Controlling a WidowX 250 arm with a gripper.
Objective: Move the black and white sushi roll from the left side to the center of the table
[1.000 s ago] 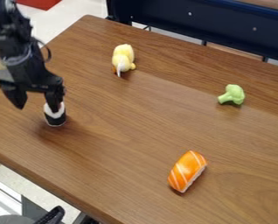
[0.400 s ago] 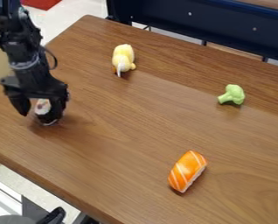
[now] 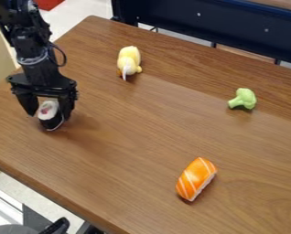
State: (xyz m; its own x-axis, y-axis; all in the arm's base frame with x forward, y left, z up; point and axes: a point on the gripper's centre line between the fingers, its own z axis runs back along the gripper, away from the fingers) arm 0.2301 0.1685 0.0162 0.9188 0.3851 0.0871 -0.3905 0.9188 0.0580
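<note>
Sushi roll point(image 3: 48, 109) is between the parted fingers of the black gripper point(image 3: 49, 115), on the left part of the table point(image 3: 129, 132), between its upper-left and lower-left edges. The gripper is open around it; whether a finger touches, I cannot tell. The roll is probably light, soft and not fragile, and best to hold by its dark sides, across the middle. The table has smooth wood grain, maybe little slippery. Behind its far edge runs a dark blue beam point(image 3: 221, 25), above pale floor.

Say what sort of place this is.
Probably a robot test room: a robot arm stands over a wooden table set with toy food, such as salmon sushi and broccoli.
</note>
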